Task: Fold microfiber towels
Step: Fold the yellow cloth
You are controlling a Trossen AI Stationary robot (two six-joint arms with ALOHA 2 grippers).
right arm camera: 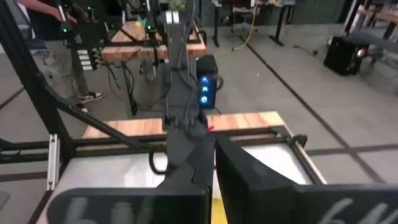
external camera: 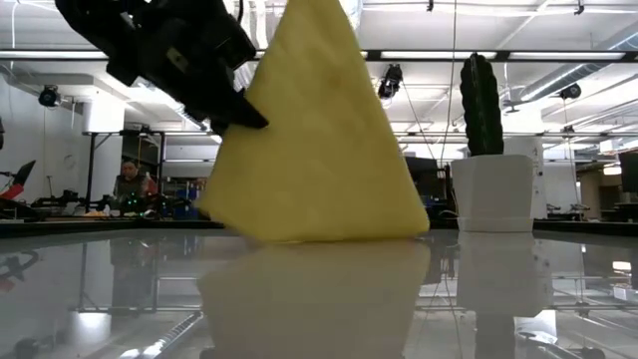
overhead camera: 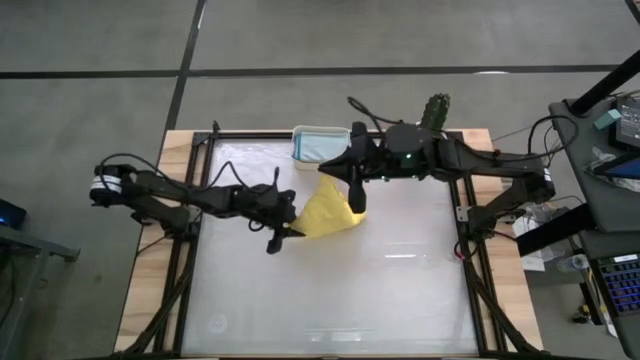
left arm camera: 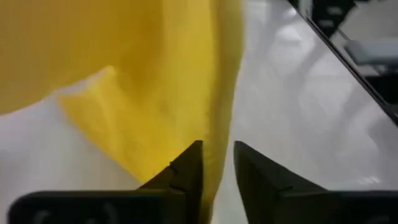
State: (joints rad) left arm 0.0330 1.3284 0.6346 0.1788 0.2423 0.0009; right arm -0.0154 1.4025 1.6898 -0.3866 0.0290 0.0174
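Yellow towel point(overhead camera: 328, 213) hung from your right gripper point(overhead camera: 357, 203) (apparently pinched); left gripper point(overhead camera: 283, 233) straddled its corner, slightly parted.

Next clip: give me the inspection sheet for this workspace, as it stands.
Surface: glossy white table, mostly bare.
Job's things: yellow towel lifted into a peak; pale blue-grey towel in the white tub.
Clutter: cactus in white pot at the far edge.
Grippers: left gripper at the yellow towel's lower edge, cloth between its fingers; right gripper shut on the towel's top.
Cables: looped along both arms.
Surroundings: lab benches, a person seated behind.
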